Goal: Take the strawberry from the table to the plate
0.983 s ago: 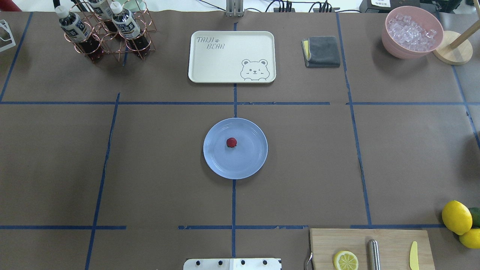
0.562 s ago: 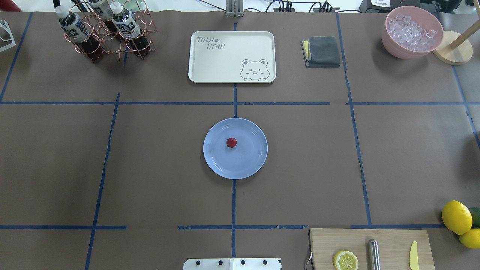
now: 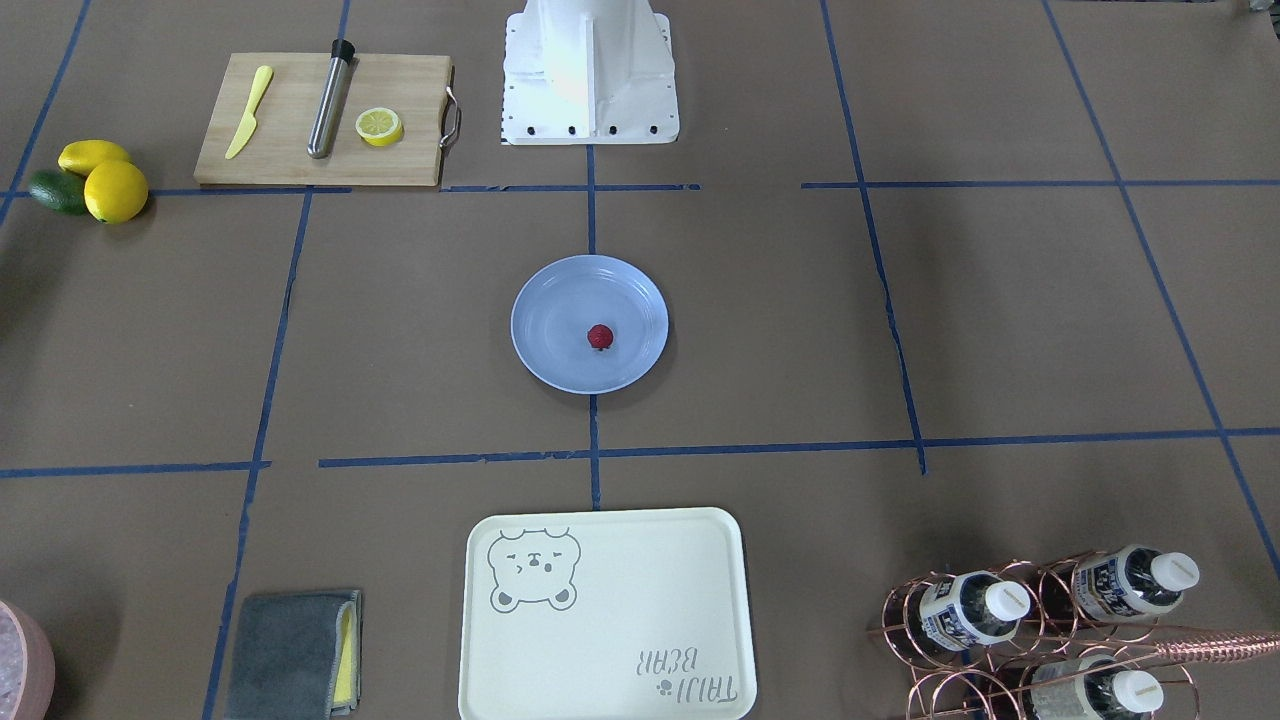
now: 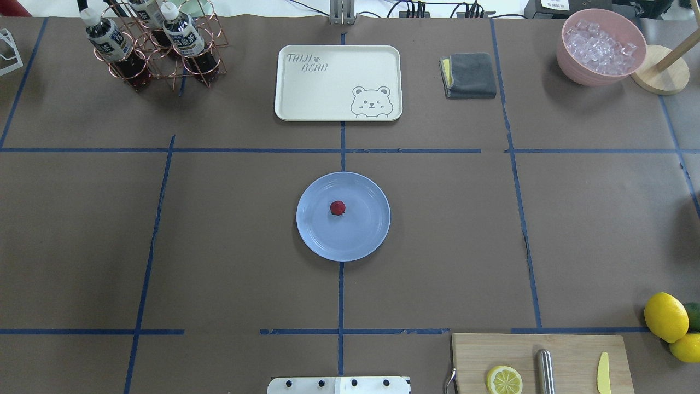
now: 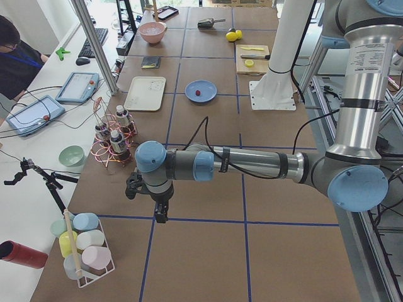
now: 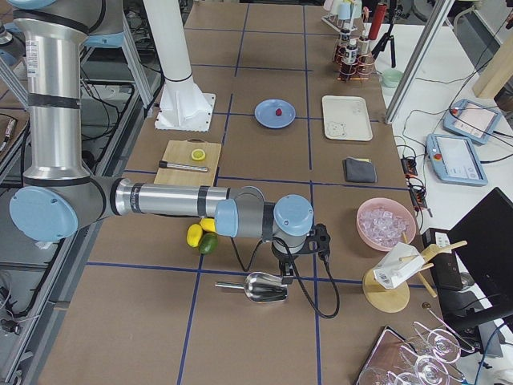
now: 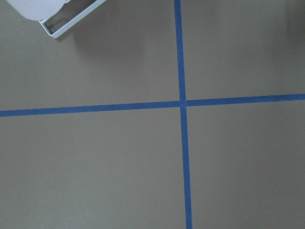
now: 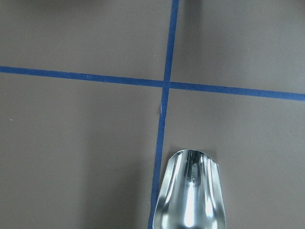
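Currently the strawberry (image 4: 337,207) lies on the light-blue plate (image 4: 361,241), slightly toward the far side of its centre. The plate sits mid-surface (image 4: 219,246) on a blue tape line.

Containers:
- Pink bowl (image 4: 569,65), far right corner, filled with ice cubes (image 4: 601,46). It is just beside a round wooden stand (image 4: 659,68).
- Copper wire rack (image 3: 1200,640), far left corner, holds three dark bottles with white caps (image 4: 106,38).
- Cream bear tray (image 4: 328,87), beyond the plate.
- White wire rack (image 5: 108,267) at the left end holds several pastel cups; I cannot count them.

Other counts:
- One cutting board (image 4: 569,350), carrying one lemon half (image 4: 504,380), one metal rod (image 4: 544,372) and one yellow knife (image 4: 603,373).
- Two whole lemons (image 4: 665,316) with one green fruit (image 4: 693,314) beside the board.
- One folded grey cloth (image 4: 470,75).
- One metal scoop (image 6: 264,287).

Arms: both are well apart from the plate, and nothing stands over the plate.
- Left tool (image 5: 162,217) points down over a tape crossing near the cup rack.
- Right tool (image 6: 286,271) hangs high above the scoop at the right end.
- Each shows only in a side view, so I cannot tell how far either is open, but each holds nothing.
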Controlling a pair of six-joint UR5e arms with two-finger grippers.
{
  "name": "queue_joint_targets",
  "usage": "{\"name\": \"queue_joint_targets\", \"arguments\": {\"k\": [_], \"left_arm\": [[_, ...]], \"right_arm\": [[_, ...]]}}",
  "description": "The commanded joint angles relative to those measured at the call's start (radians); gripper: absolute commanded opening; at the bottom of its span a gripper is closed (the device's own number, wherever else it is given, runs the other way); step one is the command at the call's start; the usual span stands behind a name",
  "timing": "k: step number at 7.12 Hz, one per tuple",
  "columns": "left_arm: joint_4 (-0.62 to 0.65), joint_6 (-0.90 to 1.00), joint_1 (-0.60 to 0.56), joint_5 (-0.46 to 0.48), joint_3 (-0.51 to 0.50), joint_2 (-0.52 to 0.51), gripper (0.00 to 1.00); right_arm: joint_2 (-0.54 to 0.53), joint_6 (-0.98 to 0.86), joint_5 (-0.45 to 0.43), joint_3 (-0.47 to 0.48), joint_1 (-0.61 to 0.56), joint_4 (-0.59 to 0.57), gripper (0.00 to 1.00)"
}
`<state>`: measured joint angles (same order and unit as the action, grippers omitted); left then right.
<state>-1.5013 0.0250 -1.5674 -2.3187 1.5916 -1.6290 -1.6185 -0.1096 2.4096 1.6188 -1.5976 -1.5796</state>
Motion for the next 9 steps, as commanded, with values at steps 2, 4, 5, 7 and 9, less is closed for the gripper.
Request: {"name": "queue_joint_targets", "arguments": {"k": [2,4,5,7,9], "left_arm": [[-0.002,-0.002,0.000,0.001,-0.001,0.001,1.00],[-0.002,0.000,0.001,0.001,-0.005,0.001,1.00],[-0.002,0.000,0.001,0.001,-0.007,0.000,1.00],[-0.002,0.000,0.001,0.001,-0.009,0.000,1.00],[-0.004,0.001,0.001,0.001,-0.009,0.000,1.00]], "right_arm": [[-0.003,0.171,-0.004,0.015,0.001,0.044,1.00],[-0.006,0.174,-0.004,0.009,0.001,0.064,1.00],[-0.006,0.173,-0.004,0.010,0.001,0.064,1.00],[-0.006,0.172,-0.003,0.015,0.001,0.064,1.00],[-0.006,0.172,-0.003,0.016,0.001,0.066,1.00]]}}
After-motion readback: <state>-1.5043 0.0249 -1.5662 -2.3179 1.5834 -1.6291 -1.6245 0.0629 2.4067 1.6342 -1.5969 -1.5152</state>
